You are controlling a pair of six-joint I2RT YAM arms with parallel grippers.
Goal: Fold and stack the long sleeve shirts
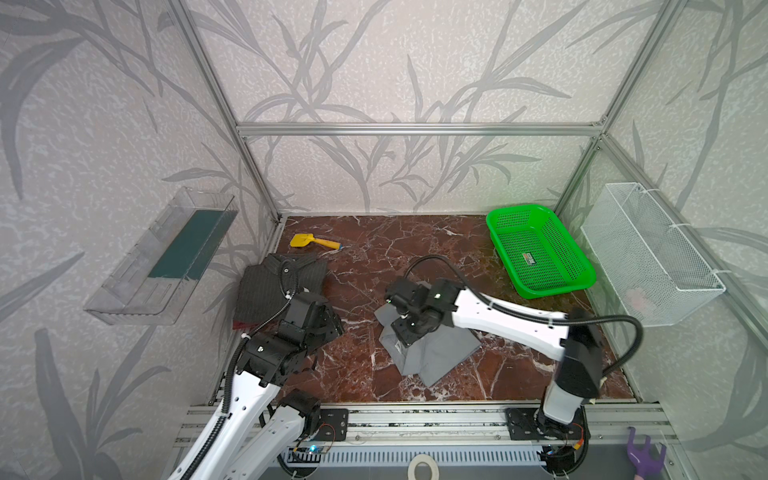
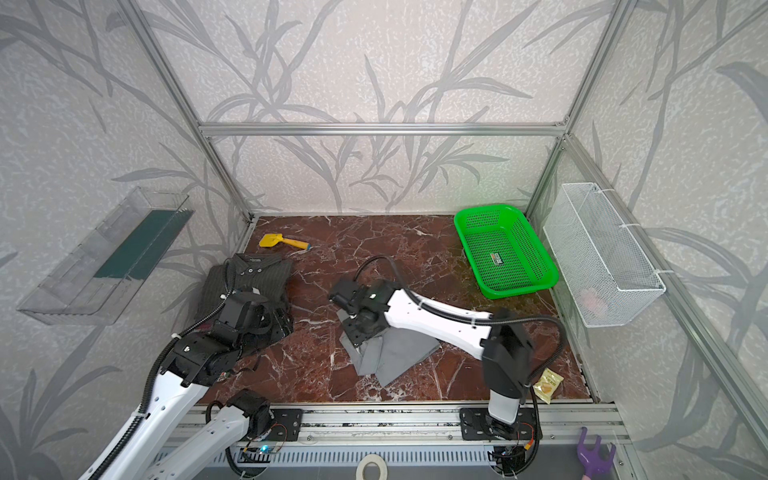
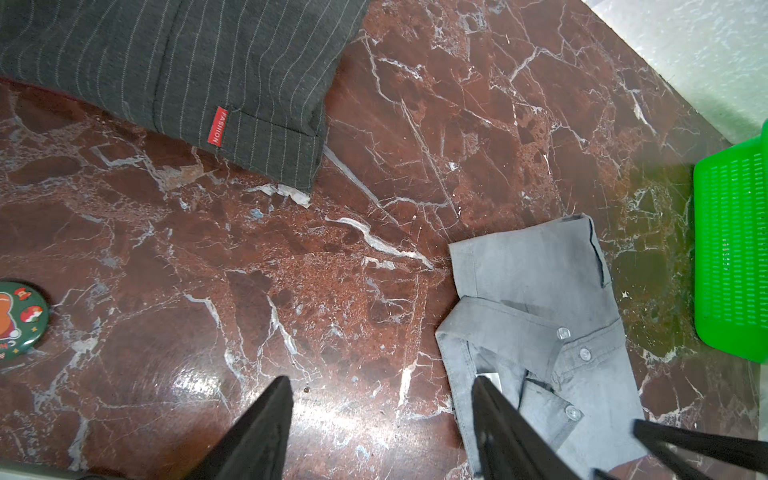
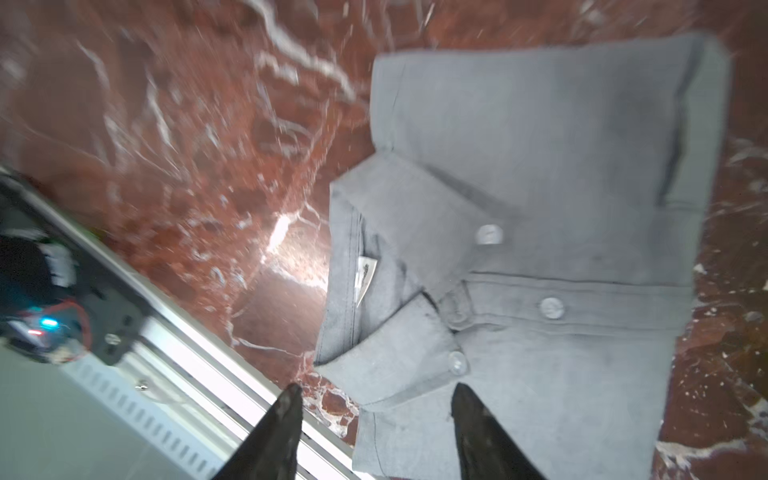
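Right claw [image 4: 376, 390] hangs with jaws apart and empty directly over the collar end of the folded light-grey shirt [image 1: 440, 353], which lies near the middle of the tabletop [image 1: 374, 257], nearer its front edge; the shirt's long axis runs slantwise to that edge, collar toward the left side, body trailing toward the right back corner; left claw [image 3: 380, 382], also wide and holding nothing, hovers above bare tabletop just beside the near corner of the pinstriped shirt [image 1: 266, 291], folded against the left edge on top of the dark red garment [image 1: 241, 325]; grey shirt and that pile sit well apart; the right arm is plainly nearer the grey shirt, the left arm nearer the pile, so stacking likely means carrying the grey shirt leftward across the open marble between them
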